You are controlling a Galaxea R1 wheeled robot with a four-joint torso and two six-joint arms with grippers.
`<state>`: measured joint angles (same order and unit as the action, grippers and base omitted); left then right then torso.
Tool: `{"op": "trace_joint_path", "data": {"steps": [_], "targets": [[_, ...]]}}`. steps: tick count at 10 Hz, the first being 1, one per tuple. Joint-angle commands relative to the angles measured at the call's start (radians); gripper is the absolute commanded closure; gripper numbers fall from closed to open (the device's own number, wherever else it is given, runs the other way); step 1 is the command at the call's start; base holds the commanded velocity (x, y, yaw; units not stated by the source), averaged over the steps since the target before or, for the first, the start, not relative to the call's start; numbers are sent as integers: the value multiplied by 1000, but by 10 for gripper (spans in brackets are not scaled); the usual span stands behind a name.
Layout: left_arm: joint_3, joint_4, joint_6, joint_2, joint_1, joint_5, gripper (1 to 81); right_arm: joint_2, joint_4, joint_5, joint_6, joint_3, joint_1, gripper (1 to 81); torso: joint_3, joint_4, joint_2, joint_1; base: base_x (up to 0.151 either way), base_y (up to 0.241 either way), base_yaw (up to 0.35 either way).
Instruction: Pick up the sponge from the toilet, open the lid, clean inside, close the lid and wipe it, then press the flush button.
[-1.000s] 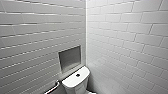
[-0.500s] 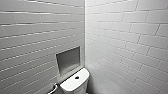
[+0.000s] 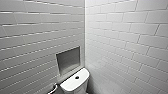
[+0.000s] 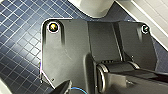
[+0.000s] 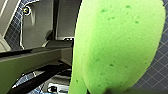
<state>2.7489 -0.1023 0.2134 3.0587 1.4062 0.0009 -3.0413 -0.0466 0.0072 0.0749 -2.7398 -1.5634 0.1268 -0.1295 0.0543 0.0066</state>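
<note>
The bright green sponge (image 5: 117,45) looms large and close in the right wrist view, and my right gripper is shut on it. In the head view the toilet's (image 3: 73,85) white boxy tank stands low in the corner of the tiled walls. The small dark flush button (image 3: 77,77) sits in the middle of the flat tank top. The lid is hidden below the head view's lower edge. White ceramic of the toilet (image 4: 91,8) also appears in the left wrist view, above the dark blue tiled floor (image 4: 20,37). My left gripper is open and holds nothing.
A square recessed niche (image 3: 68,60) is set into the left wall just above the tank. A metal fitting (image 3: 53,88) sticks out of that wall beside the tank. White tiled walls close in on both sides. A white wall base (image 4: 150,12) borders the floor.
The head view has shifted slightly, so the tank sits a touch lower in it. The sponge stays in my right gripper.
</note>
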Motion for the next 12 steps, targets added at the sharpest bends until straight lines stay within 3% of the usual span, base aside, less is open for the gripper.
{"op": "trace_joint_path", "data": {"steps": [1,3,7,12], "targets": [[-140,-5,7,-75,-81,79,10,59,17,-55,-4,109,19,811,0,0,0,0,0,0,0],[-344,-10,6,-200,-140,100,10,129,14,-43,-4,227,19,811,0,0,0,0,0,0,0],[-620,-114,6,-391,-328,251,10,129,10,-43,-3,226,16,811,0,0,0,0,0,0,0],[-765,-255,6,-484,-540,381,10,128,8,-41,-3,226,15,811,0,0,0,0,0,0,0]]}}
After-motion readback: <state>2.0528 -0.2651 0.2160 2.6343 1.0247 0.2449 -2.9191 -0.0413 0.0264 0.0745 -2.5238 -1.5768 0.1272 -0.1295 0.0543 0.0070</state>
